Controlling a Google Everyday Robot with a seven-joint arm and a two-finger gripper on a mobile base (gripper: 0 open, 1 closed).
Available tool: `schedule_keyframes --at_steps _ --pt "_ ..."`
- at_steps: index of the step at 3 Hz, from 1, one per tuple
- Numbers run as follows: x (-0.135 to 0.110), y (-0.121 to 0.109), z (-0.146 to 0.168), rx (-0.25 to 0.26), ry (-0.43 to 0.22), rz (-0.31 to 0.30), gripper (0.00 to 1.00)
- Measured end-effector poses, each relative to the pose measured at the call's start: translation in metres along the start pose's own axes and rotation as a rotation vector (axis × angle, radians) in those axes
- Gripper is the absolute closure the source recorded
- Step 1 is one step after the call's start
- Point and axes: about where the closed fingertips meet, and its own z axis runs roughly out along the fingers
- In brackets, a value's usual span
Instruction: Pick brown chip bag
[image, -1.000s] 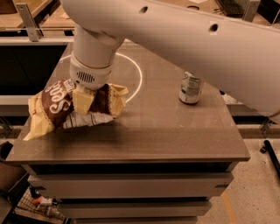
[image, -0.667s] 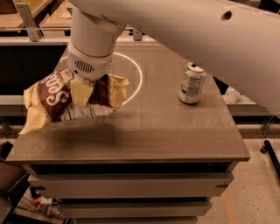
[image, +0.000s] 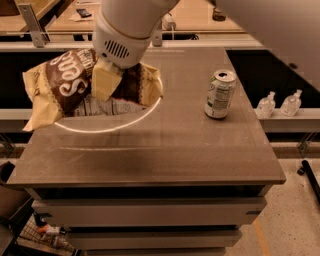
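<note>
The brown chip bag (image: 62, 82) is crinkled, with pale yellow ends, white script lettering and a white back panel. It hangs in the air above the left part of the table, tilted. My gripper (image: 111, 80) comes down from the white arm at the top and is shut on the bag's middle, with a pale yellow finger (image: 104, 80) pressed on its front. The bag's shadow falls on the table below.
A green and white can (image: 219, 94) stands upright on the right part of the grey table (image: 165, 150). A bright ring of light lies on the table under the bag. Two small bottles (image: 278, 104) stand on a ledge to the right. Drawers sit below the tabletop.
The gripper has risen with the chip bag in it, lifting it well off the table. The can has stayed in place.
</note>
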Motion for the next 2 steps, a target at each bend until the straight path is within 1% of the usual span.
schedule_keyframes --at_steps 1,2 --pt "-0.004 -0.007 -0.033 0.064 -0.044 -0.008 1.0" --pt "-0.012 -0.012 -0.061 0.145 -0.074 -0.035 1.0"
